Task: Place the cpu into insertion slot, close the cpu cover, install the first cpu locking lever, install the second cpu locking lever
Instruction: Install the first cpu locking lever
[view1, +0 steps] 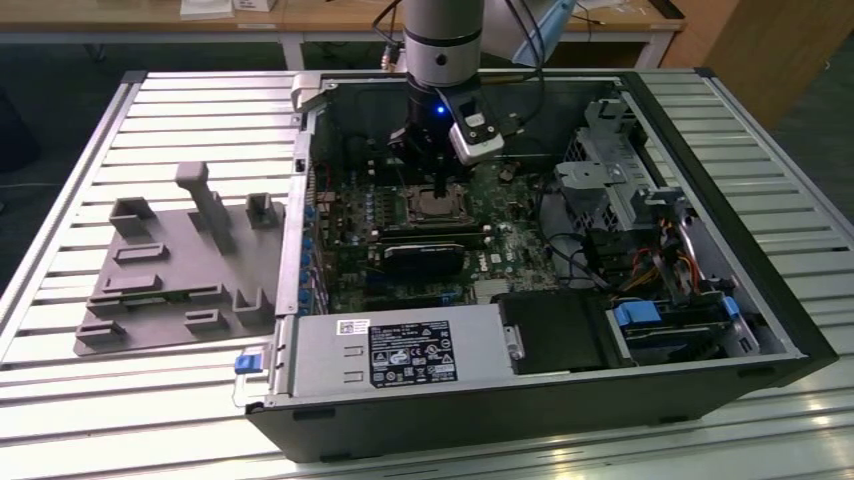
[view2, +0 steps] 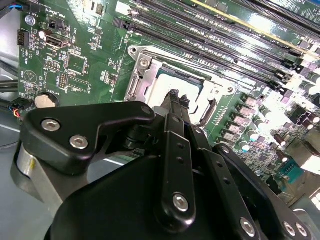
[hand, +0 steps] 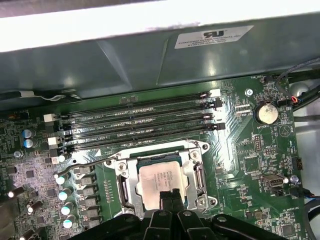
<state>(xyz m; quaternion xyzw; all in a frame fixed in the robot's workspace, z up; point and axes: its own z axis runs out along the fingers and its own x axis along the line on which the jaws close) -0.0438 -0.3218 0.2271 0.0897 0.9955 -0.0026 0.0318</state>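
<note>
The cpu (hand: 159, 176) lies flat in the insertion slot (view1: 430, 210), the cpu cover (hand: 128, 182) down around it, mid-frame in the exterior view inside an open computer case (view1: 534, 425). The pincer (hand: 170, 196) hangs over the chip's edge, narrow, tips together on nothing, with memory slots (hand: 140, 121) alongside and a black card (view1: 424, 255) close by. The case rests on a slatted metal counter (view1: 174, 110), with a grey moulded tray (view1: 160, 290) at frame left.

The arm (view1: 441, 40) reaches straight down, gripper (view1: 442, 188) pointing downward, its black fingers (hand: 165, 200) drawn together in the first wrist view.
</note>
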